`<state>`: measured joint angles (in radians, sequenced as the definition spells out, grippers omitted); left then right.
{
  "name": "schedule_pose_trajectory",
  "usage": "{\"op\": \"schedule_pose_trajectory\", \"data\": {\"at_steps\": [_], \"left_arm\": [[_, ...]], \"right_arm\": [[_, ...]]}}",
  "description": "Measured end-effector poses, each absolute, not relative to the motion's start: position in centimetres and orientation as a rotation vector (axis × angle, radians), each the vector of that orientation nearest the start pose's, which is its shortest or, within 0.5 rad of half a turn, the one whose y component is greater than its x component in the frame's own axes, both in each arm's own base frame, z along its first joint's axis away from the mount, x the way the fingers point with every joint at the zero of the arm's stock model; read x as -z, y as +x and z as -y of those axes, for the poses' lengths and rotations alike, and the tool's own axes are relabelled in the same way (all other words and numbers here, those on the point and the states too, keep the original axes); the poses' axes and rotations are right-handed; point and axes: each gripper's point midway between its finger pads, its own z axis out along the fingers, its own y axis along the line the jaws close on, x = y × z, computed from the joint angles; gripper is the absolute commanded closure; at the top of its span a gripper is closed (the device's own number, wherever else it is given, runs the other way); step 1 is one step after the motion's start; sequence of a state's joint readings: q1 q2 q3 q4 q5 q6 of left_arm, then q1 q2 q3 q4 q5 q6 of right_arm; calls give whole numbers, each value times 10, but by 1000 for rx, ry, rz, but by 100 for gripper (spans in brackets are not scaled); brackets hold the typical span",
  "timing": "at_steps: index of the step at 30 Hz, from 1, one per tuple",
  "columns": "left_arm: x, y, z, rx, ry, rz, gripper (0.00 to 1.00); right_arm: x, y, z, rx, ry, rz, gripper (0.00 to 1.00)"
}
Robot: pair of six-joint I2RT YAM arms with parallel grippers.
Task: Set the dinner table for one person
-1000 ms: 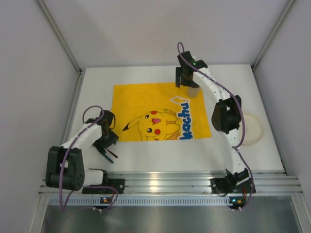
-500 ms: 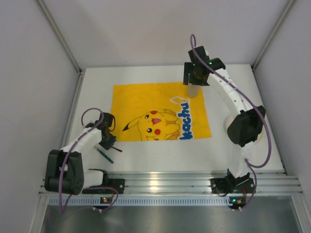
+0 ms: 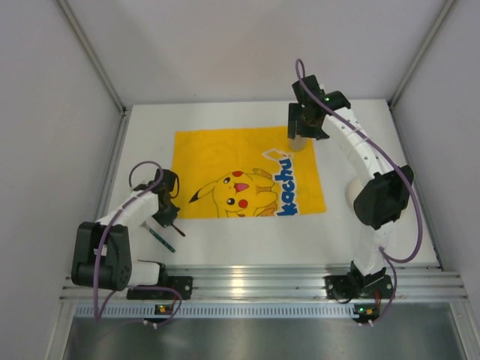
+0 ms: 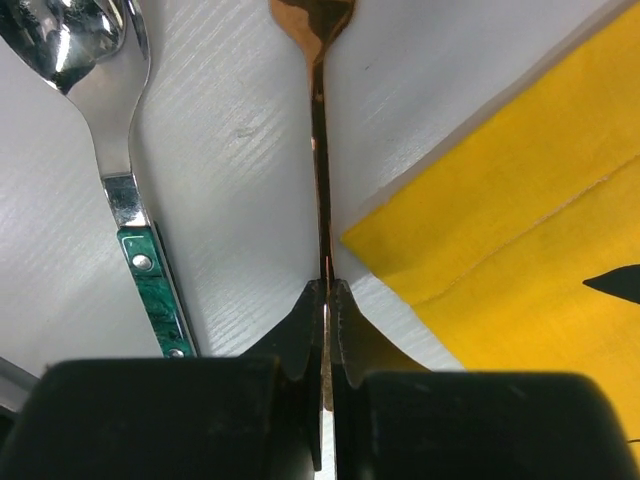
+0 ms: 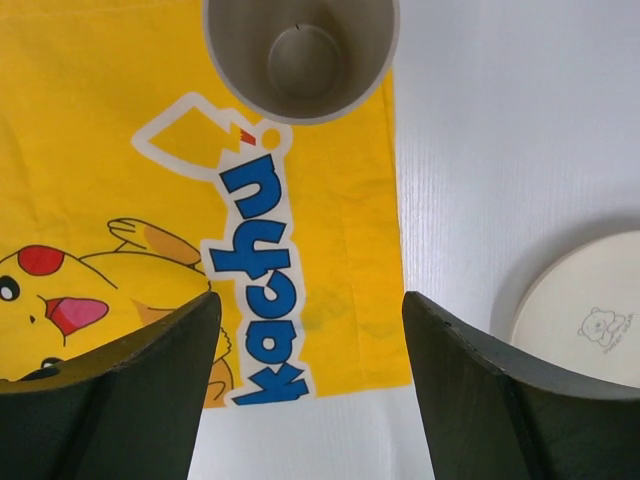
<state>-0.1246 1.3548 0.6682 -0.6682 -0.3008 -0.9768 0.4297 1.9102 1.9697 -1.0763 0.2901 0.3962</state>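
On the white dinner table [image 3: 375,135] lies a yellow Pikachu mat [image 3: 225,157]. By the mat's near left corner my left gripper [image 3: 168,216] is shut on the thin handle of a copper-coloured utensil [image 4: 318,150], seen edge-on between the jaws [image 4: 325,300]. A spoon with a green handle [image 4: 148,285] lies just left of it on the table [image 4: 230,180]. A beige cup [image 5: 300,50] stands upright on the mat's far right corner [image 5: 340,250]. Above and behind the cup [image 3: 300,141], my right gripper [image 3: 306,126] hangs open and empty [image 5: 310,330].
A pale round plate [image 5: 585,310] with a small bear print sits on the table right of the mat, mostly under my right arm's elbow [image 3: 381,199] in the top view. White walls close in the table on three sides.
My left gripper has closed onto the copper utensil's handle beside the green-handled spoon. My right gripper has shifted right and back over the cup and stayed open.
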Motion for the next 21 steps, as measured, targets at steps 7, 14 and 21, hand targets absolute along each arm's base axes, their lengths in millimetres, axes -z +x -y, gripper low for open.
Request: {"op": "schedule_pose_trajectory", "data": {"at_steps": [7,14,21], "left_arm": [[-50,209,5,-203,-1146,-2530,100],[-115,243,11,-47,-1028,-2405,100],[-112,288,23,-33,-710,-2548,100]], "right_arm": [[-216,419,-150,69,90,-2505,27],[-222,413,-146,63,110,-2492,27],[-234,405,-141,55,116,-2465,27]]}}
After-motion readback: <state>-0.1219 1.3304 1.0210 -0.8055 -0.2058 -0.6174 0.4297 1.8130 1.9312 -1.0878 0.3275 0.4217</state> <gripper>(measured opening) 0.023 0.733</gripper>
